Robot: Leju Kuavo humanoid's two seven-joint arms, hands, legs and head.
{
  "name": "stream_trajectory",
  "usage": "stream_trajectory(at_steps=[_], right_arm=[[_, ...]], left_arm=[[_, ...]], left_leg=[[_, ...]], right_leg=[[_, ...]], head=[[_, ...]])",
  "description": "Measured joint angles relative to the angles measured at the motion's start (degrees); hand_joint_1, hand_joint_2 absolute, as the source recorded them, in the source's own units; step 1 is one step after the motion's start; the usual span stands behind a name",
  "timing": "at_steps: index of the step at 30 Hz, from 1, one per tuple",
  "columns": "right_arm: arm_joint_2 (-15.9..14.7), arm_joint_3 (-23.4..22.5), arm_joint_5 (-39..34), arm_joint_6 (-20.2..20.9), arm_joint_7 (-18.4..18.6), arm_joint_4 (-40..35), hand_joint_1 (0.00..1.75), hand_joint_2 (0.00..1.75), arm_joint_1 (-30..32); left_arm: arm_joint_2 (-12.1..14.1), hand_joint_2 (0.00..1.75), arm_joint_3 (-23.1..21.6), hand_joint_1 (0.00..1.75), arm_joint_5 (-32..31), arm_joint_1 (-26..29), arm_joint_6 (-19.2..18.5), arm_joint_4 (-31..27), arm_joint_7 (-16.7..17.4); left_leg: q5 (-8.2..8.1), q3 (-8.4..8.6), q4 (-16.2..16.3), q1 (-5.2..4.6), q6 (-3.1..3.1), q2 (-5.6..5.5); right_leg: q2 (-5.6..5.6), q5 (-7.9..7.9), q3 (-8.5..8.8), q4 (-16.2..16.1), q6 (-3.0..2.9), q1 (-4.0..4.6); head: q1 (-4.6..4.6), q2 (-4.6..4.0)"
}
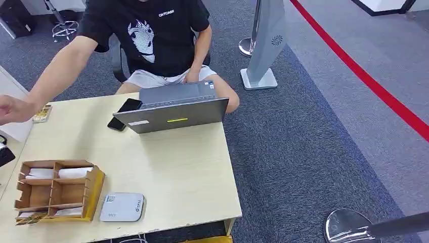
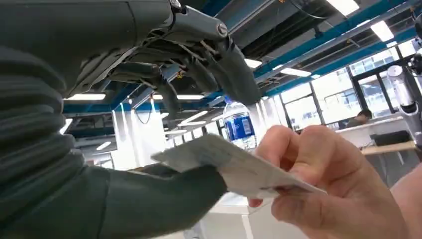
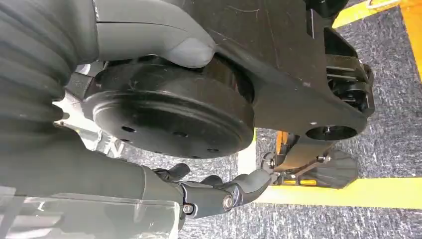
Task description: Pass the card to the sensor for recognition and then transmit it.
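Note:
The pale card (image 2: 234, 167) lies across the thumb (image 2: 149, 199) of my left hand (image 2: 89, 189). The darker fingers (image 2: 234, 69) stand well above the card and do not touch it. A person's hand (image 2: 328, 169) pinches the card's far end. In the head view that person's hand (image 1: 12, 109) reaches to the table's left edge. The grey sensor box (image 1: 122, 207) sits near the table's front edge, beside a wooden card holder (image 1: 55, 191). My right hand (image 3: 149, 184) hangs by my body with nothing between its thumb (image 3: 164, 35) and fingers (image 3: 234, 189).
A seated person in a black shirt (image 1: 152, 35) faces me across the table (image 1: 177, 167). A grey laptop (image 1: 174, 109) and a black phone (image 1: 124, 112) lie at its far side. A water bottle (image 2: 239, 124) stands behind the card. A metal stand (image 1: 260, 76) is on the carpet to the right.

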Motion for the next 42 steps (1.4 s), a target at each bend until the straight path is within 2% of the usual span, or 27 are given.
stream_trajectory(at_steps=[8, 14, 21, 24, 28, 34, 42], right_arm=[[-0.15, 0.31, 0.0, 0.07, 0.02, -0.24, 0.0, 1.75, 0.0], [-0.17, 0.39, -0.11, 0.15, 0.0, -0.33, 0.0, 1.75, 0.02], [-0.17, 0.37, -1.4, 0.15, 0.04, -0.33, 0.0, 1.75, 0.09], [-0.15, 0.31, -1.92, 0.13, 0.26, -0.33, 0.0, 1.75, 0.09], [-0.02, 0.13, -2.65, 0.04, 0.63, -0.31, 0.0, 1.75, 0.06], [0.0, 0.11, -3.5, -0.05, 0.98, -0.28, 0.0, 1.75, 0.03], [0.0, 0.11, -3.54, -0.11, 1.16, -0.24, 0.0, 1.75, -0.02]], left_arm=[[0.04, 1.75, -0.76, 1.75, -0.26, -0.09, 1.44, 0.5, 0.33], [-1.33, 1.75, -0.74, 1.75, -0.89, 1.88, 6.24, -0.54, 0.35], [-8.36, 1.75, -1.26, 1.75, -8.76, 13.52, 16.86, -9.26, -0.61], [-12.49, 1.75, -3.12, 1.75, -11.31, 18.41, 20.17, -12.02, -0.61], [-16.48, 1.75, -6.98, 1.75, -15.34, 23.05, 23.3, -13.83, 0.13], [-18.86, 1.75, -13.11, 1.75, -17.66, 26.44, 23.87, -14.01, 3.01], [-19.12, 1.75, -16.94, 1.75, -16.98, 27.96, 20.07, -13.16, 7.93]], left_leg=[[0.0, 0.0, 0.0, 0.01, 0.0, 0.0], [0.0, 0.01, 0.0, 0.0, -0.01, 0.02], [-0.07, 0.0, 0.0, -0.06, -0.01, 0.11], [-0.1, -0.01, 0.0, -0.05, 0.04, 0.11], [-0.1, -0.01, 0.0, -0.05, 0.04, 0.09], [-0.09, 0.01, 0.0, -0.03, 0.04, 0.06], [-0.09, 0.01, 0.0, 0.01, 0.03, 0.05]], right_leg=[[0.0, 0.01, 0.01, 0.0, -0.01, 0.01], [0.02, 0.02, 0.02, 0.0, -0.04, 0.0], [0.13, 0.01, -0.01, -0.08, -0.03, -0.06], [0.13, -0.02, -0.01, -0.1, 0.01, -0.06], [0.11, -0.02, 0.02, -0.1, 0.01, -0.05], [0.08, -0.01, 0.04, -0.1, 0.01, -0.03], [0.08, -0.01, 0.06, -0.1, 0.01, 0.01]], head=[[0.0, 0.0], [-0.02, 0.0], [0.0, 0.0], [0.0, 0.0], [0.0, 0.0], [-0.02, 0.0], [-0.02, 0.0]])
